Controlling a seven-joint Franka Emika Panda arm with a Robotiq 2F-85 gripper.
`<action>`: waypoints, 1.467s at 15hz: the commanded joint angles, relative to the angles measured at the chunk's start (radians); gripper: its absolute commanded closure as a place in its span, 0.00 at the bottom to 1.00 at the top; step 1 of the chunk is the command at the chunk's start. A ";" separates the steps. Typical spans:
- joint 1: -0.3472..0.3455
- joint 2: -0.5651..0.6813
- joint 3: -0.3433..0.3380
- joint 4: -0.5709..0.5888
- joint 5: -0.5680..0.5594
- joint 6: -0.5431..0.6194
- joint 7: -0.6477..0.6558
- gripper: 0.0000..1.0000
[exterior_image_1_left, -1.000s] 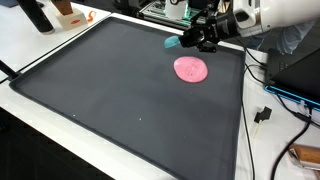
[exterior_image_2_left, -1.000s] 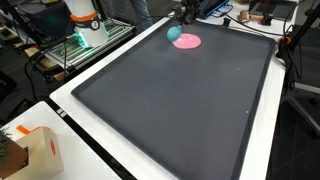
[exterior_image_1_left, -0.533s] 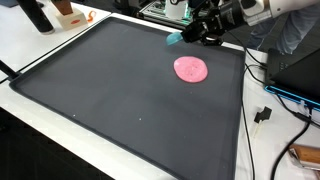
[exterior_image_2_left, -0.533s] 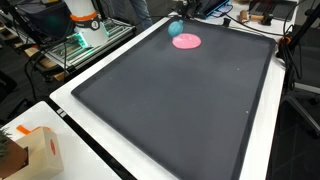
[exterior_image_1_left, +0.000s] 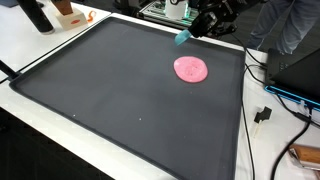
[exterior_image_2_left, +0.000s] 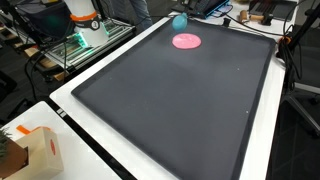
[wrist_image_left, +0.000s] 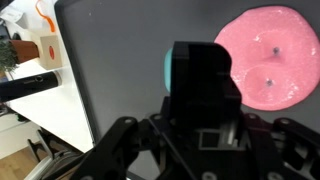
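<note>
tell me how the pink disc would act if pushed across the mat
The pink disc lies flat and thin on the mat, so it would probably slide, not roll or tip. Its low edge looks hard for the hand, which holds a teal object, to get under. It seems light for its width.

My exterior views overlook the same black mat (exterior_image_1_left: 120, 95) from different corners; my wrist view peers down past the gripper (wrist_image_left: 198, 65), close.
</note>
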 joint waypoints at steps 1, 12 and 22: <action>-0.038 -0.112 0.008 -0.104 0.078 0.105 -0.075 0.74; -0.124 -0.299 0.002 -0.266 0.295 0.331 -0.288 0.74; -0.137 -0.296 0.007 -0.262 0.297 0.334 -0.295 0.49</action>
